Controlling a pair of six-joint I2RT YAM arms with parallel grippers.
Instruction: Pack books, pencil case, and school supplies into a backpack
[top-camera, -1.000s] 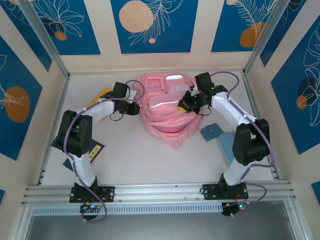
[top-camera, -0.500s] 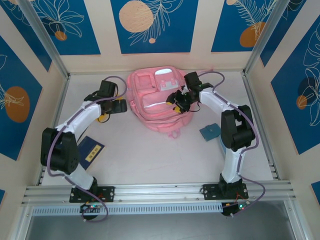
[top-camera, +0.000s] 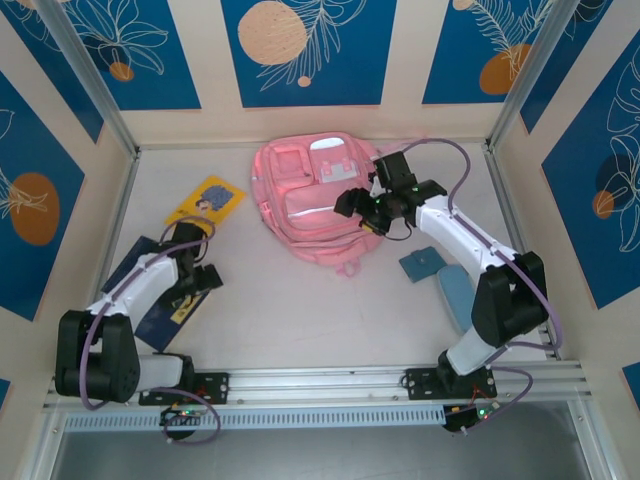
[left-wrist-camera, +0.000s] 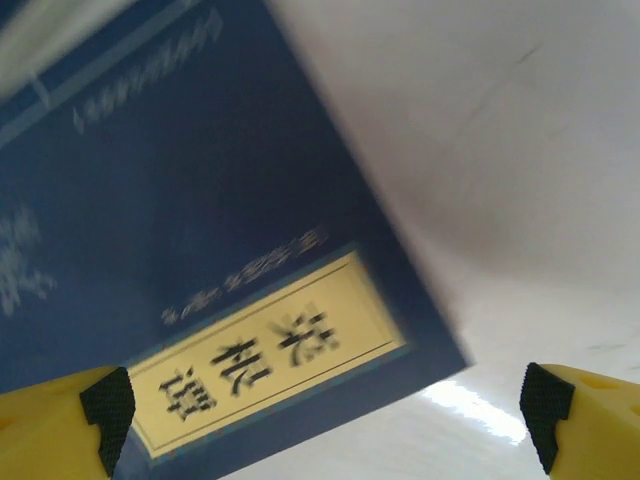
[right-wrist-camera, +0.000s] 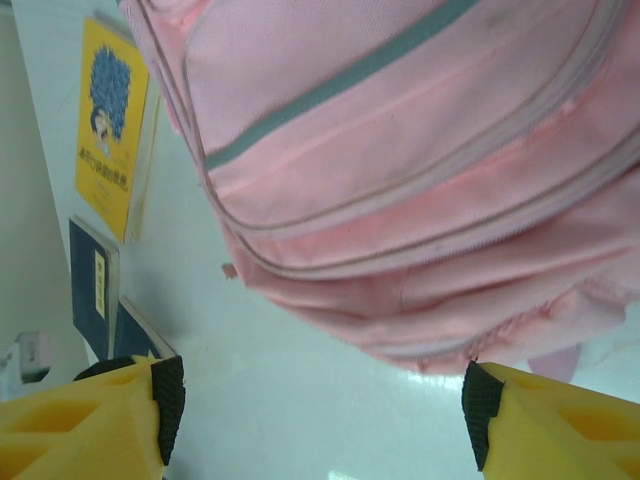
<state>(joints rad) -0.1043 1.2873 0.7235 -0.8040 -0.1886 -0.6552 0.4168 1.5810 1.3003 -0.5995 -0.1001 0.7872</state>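
Two arms, both with the fingers spread apart.
The left gripper (top-camera: 196, 276) sits at lower left on a folded arm; the right gripper (top-camera: 362, 206) points toward the centre, elbow bent.

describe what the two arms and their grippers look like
Both the left arm and right arm have smooth white links joined by chunky black joints, with a thin lilac cable looped along each. The left gripper and right gripper carry blocky yellow fingers tipped with black pads.
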